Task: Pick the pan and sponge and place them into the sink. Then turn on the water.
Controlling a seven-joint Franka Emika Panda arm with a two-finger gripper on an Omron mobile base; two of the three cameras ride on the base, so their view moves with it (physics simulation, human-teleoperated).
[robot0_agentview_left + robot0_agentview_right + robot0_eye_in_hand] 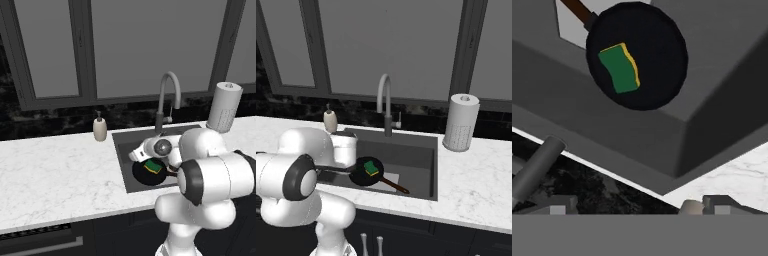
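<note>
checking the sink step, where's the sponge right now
The sponge lies green side up inside the pan, which sits on the bottom of the sink, in front of the faucet.

The sink (423,150) was open from above, but the black pan (362,175) with the green sponge (373,168) lying in it took up the left part of its floor, and the pan's brown handle (396,186) reached toward the right wall. The right part of the basin floor lay bare. The gooseneck faucet (385,102) rose at the rear rim, arching over the basin. A paper-towel roll (461,122) stood on the marble counter (50,175) right of the sink, a soap dispenser (100,128) left of it.
</note>
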